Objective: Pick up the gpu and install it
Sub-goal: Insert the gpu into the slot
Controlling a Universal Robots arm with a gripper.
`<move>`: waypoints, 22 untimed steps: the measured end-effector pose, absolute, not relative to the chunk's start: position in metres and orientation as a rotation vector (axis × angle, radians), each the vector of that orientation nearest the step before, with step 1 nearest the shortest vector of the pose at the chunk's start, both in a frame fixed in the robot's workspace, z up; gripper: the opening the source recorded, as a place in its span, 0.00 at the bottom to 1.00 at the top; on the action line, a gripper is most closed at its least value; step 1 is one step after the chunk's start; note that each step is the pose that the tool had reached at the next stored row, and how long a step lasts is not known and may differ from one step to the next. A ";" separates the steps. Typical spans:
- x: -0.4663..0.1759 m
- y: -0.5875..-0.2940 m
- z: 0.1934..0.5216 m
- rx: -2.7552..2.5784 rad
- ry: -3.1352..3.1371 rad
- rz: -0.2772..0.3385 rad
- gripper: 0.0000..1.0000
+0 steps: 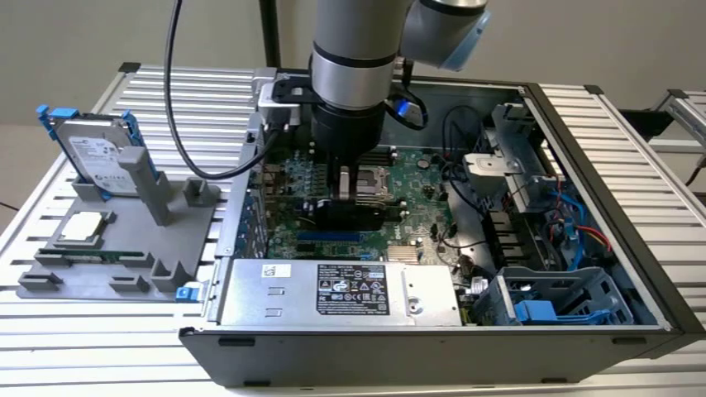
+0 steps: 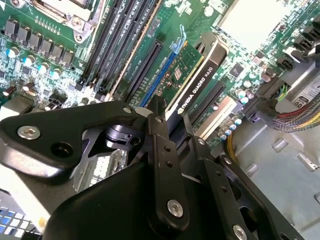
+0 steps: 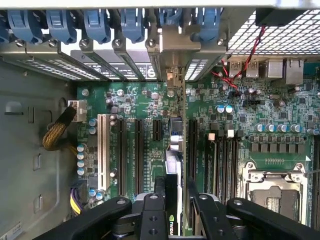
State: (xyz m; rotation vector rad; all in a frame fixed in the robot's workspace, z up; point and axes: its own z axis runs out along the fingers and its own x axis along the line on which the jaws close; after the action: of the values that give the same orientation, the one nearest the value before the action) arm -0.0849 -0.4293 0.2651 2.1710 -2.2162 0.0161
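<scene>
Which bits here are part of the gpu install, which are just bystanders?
In play:
- gpu, upright over the motherboard slots
- gripper, jaws shut on the gpu

Bystanders:
- hard drive standing in the grey holder
- power supply

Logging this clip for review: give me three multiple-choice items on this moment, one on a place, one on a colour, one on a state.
1. Where is the gpu?
A. On the grey stand outside the case
B. Over the motherboard, between the gripper fingers
C. On the power supply

2. What colour are the hard drive rails?
A. Red
B. Yellow
C. Blue

3. What is the gripper doing?
A. Open, empty
B. Shut on the gpu
C. Holding a cable

Answers: 1 B, the second wrist view shows the card at the slots; 2 C, blue strips flank the drive on the stand; 3 B, fingers clamp the card's edge.
</scene>
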 end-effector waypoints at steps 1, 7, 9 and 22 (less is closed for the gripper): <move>-0.085 -0.429 0.265 2.171 -2.216 0.016 0.00; -0.086 -0.429 0.264 2.171 -2.216 0.016 0.00; -0.086 -0.429 0.264 2.171 -2.216 0.016 0.00; -0.089 -0.429 0.257 2.182 -2.228 0.024 0.00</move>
State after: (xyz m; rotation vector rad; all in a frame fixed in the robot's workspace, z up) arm -0.0889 -0.4292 0.2566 2.1822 -2.2278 0.0237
